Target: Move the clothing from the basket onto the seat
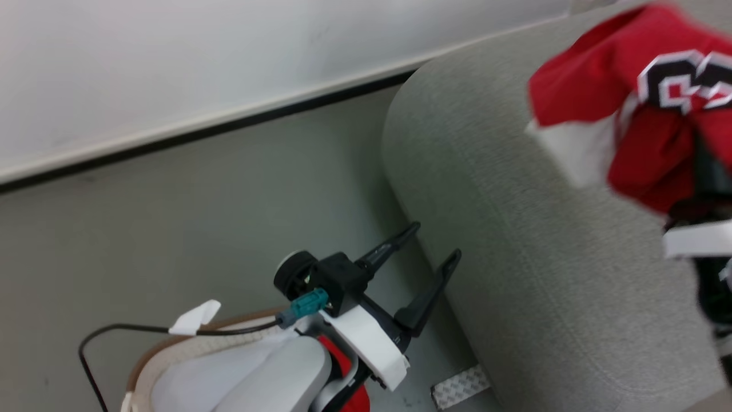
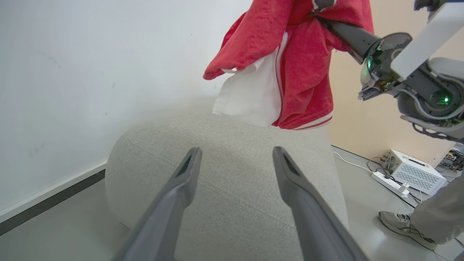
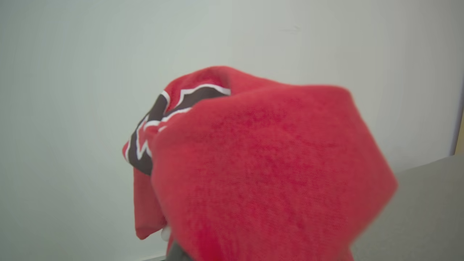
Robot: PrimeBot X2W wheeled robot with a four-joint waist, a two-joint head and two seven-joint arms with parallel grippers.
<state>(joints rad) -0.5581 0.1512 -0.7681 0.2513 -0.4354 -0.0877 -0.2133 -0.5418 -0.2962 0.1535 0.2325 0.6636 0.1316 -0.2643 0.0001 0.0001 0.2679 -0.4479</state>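
A red garment (image 1: 646, 114) with white trim and a black-and-white emblem hangs above the light grey seat (image 1: 543, 257). My right gripper (image 2: 326, 16) is shut on it, its fingertips buried in the cloth. In the right wrist view the garment (image 3: 261, 170) covers the fingers. My left gripper (image 1: 435, 240) stands open and holds nothing, low beside the seat's rounded end and over the floor. Below it, part of the white basket's brown rim (image 1: 171, 343) shows behind my left forearm. More red cloth (image 1: 343, 355) lies inside the basket.
A white wall with a dark baseboard (image 1: 229, 123) runs behind the seat. A strip of tape (image 1: 460, 386) lies on the floor. A person's foot (image 2: 402, 223), a power strip (image 2: 389, 179) and a white box (image 2: 413, 170) are on the floor beyond the seat.
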